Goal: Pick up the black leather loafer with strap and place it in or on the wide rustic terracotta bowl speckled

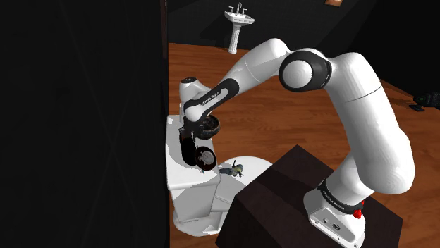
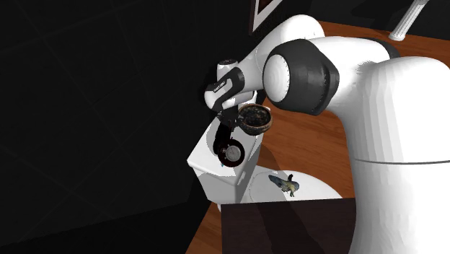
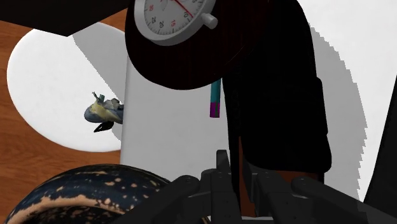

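Note:
My gripper (image 1: 187,132) (image 2: 225,128) (image 3: 240,173) is shut on the rim of the black loafer (image 1: 186,149) (image 2: 217,143) (image 3: 275,95), which hangs toe-down from the fingers (image 3: 222,175) over a white toilet. The dark speckled bowl (image 1: 208,127) (image 2: 255,117) (image 3: 89,194) sits right beside the gripper at about hand height, on the toilet's tank side. In the wrist view the shoe stretches away from the fingers and the bowl's rim shows close by the hand.
A round timer with a white dial and dark body (image 1: 205,157) (image 2: 232,153) (image 3: 175,19) lies just past the shoe's toe. A small figurine (image 1: 235,168) (image 2: 286,184) (image 3: 104,112) rests on the toilet lid (image 1: 250,163) (image 2: 321,189). A black area lies on the shoulder view's left; the dark stand (image 1: 282,194) is near.

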You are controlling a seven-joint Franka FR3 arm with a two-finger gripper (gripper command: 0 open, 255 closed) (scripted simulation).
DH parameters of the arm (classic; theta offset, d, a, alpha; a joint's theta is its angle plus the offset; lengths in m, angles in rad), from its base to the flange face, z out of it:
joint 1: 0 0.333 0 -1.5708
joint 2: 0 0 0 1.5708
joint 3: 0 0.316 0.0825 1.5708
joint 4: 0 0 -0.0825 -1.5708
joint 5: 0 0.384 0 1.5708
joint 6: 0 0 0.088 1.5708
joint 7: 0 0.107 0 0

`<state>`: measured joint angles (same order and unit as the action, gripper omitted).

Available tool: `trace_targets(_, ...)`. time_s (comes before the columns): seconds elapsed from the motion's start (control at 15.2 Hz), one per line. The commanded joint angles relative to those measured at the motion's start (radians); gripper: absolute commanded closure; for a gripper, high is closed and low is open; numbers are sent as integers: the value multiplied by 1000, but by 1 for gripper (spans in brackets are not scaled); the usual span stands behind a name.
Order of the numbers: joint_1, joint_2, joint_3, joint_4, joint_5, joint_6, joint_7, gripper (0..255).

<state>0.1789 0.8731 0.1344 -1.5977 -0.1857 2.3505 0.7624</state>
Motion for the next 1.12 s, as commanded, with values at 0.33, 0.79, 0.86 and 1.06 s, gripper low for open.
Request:
trace_targets(0.33,-5,-54,7,-21,6,-34,-4,255)
trace_targets(0.79,-12,-126,16,-41,16,-86,-10,255)
trace_targets(0.86,-13,-136,18,-43,18,-94,-11,255)
trace_targets(1.06,-16,-164,22,-47,22,-118,-14,255)
